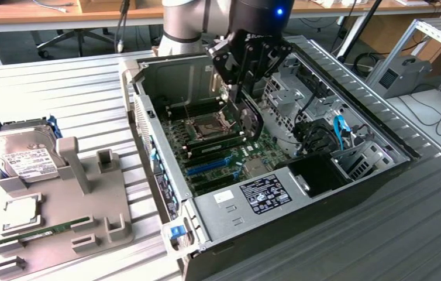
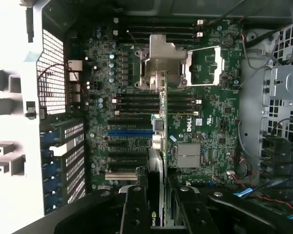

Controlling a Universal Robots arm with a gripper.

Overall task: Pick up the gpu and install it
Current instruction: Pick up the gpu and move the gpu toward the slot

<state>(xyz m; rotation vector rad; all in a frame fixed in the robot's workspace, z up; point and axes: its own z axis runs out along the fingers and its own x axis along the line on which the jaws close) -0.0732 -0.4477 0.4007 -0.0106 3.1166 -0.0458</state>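
Note:
The gpu [image 1: 250, 120], a thin black card, hangs edge-down inside the open computer case [image 1: 155, 137], just above the motherboard [image 1: 219, 147]. My gripper [image 1: 240, 93] is shut on the card's upper edge. In the wrist view the gpu [image 2: 159, 141] appears edge-on as a narrow strip between my two black fingers [image 2: 135, 209], with my gripper [image 2: 158, 197] closed around it. The card's far end reaches over the motherboard [image 2: 205, 112], beside the blue expansion slot [image 2: 129, 131] and toward the CPU socket [image 2: 163, 61]. I cannot tell whether the card touches a slot.
A grey fixture [image 1: 64, 231] at the exterior view's left carries a silver hard drive [image 1: 19, 157], a CPU [image 1: 21, 211] and a green RAM stick [image 1: 45, 229]. In the case, the labelled power supply [image 1: 264, 193], drive cages and blue cables [image 1: 337, 130] crowd the exterior view's right side.

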